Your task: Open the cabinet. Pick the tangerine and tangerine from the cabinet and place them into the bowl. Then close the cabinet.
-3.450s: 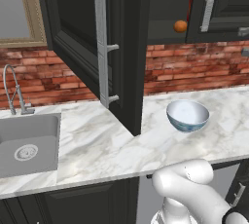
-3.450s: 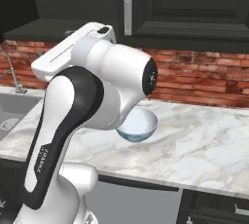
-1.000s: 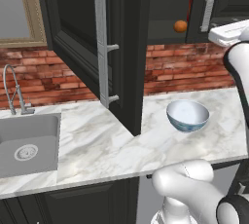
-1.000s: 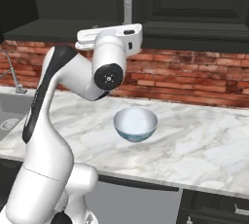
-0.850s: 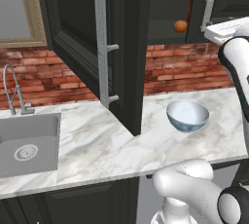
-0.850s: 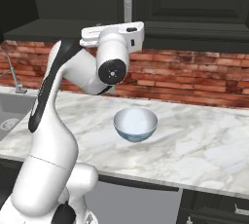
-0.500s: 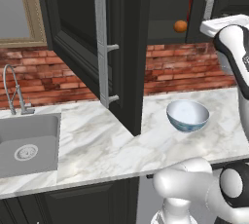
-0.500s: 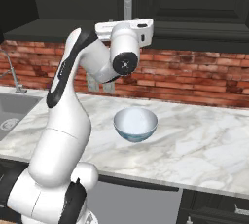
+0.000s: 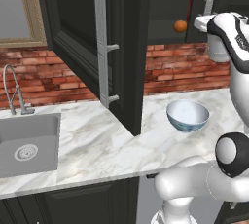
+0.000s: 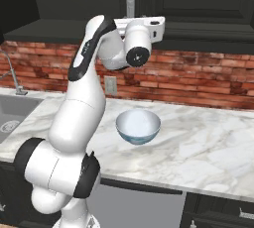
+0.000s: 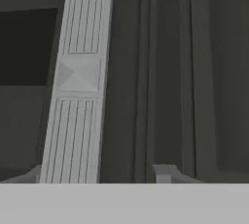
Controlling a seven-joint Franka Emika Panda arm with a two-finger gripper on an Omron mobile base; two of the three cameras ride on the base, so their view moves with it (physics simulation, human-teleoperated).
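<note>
**Even light below, dark cabinet above**

My base views are sharp and evenly lit. The marble counter (image 9: 97, 140) is bright, without glare. The inside of the cabinet (image 9: 160, 4) is very dark. No clear shadow lies under the bowl (image 10: 138, 125). My hand view is dim, grey and blurred.

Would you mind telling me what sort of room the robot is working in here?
A rendered home kitchen, by the look of it: a marble counter with a sink and tap, a red brick backsplash, and a black wall cabinet standing open above a bowl.
</note>
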